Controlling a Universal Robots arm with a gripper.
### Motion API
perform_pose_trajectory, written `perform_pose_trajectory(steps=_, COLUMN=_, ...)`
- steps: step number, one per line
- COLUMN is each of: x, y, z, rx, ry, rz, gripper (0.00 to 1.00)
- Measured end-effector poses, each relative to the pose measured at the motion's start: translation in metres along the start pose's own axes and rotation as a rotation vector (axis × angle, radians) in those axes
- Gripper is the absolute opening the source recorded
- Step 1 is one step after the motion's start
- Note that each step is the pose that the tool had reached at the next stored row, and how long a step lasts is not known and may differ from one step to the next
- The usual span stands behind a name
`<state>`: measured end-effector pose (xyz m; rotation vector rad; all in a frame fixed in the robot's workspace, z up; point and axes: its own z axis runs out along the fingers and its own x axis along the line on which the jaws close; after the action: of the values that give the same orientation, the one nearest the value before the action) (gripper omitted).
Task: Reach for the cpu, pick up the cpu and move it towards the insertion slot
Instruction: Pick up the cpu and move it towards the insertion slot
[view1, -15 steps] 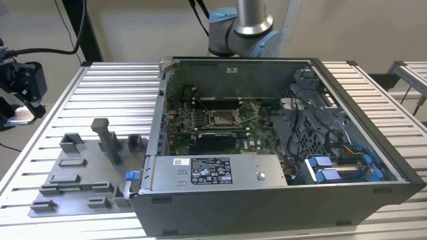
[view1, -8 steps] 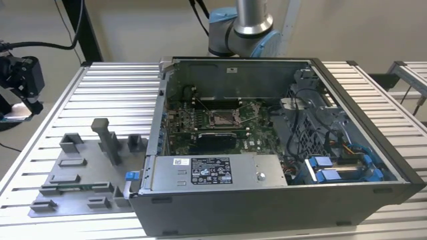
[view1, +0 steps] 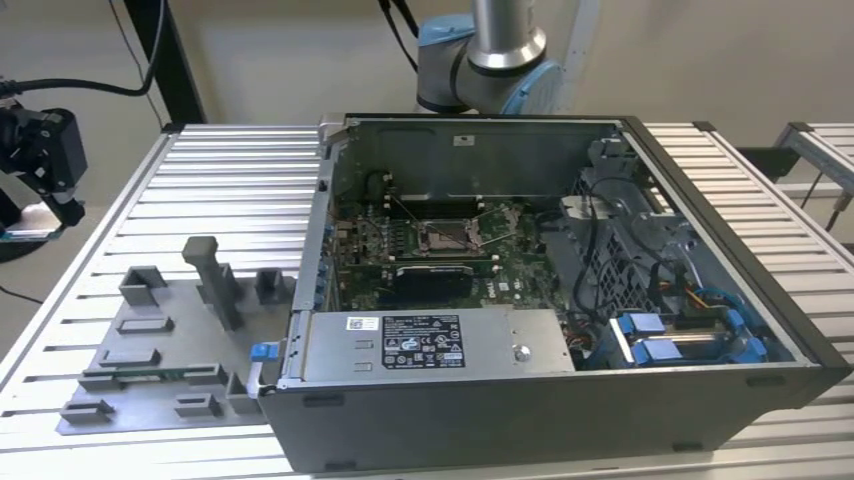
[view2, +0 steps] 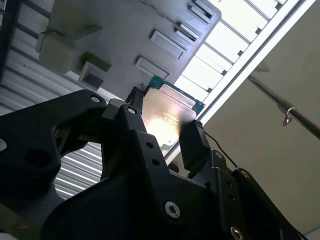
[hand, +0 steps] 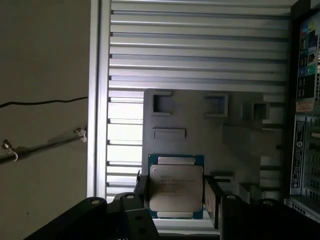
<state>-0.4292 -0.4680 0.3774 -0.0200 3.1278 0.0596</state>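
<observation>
The cpu (hand: 176, 186) is pinched by two opposite edges between the fingers of the claw (hand: 176, 199), so the claw is closed on it. The metal lid faces the first wrist view, with green edge showing round it. It's up off the grey tray (hand: 200, 112), which lies well behind it on the slatted table (hand: 200, 45). It's square, so no long axis to fuss over. The insertion slot (view1: 445, 237) sits on the board inside the open computer case (view1: 694, 330). In the exterior view, what looks like the arm's black wrist end (view1: 40, 150) hangs at the exterior view's left, past the table edge. So I'd say the slot lies well off toward the exterior view's right, across the tray and over the case wall
</observation>
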Motion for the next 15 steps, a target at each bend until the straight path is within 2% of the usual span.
perform_pose_trajectory(steps=8, x=-0.0003, y=0.0, z=-0.0002, rx=0.0001, ry=0.0001, rz=0.0, gripper=0.0)
perform_pose_trajectory(steps=11, x=-0.0033, y=0.0, z=0.0, rx=0.0, ry=0.0, rz=0.0, gripper=0.0)
perform_pose_trajectory(steps=15, x=-0.011, y=-0.0001, z=0.0, rx=0.0001, ry=0.0005, rz=0.0, gripper=0.0)
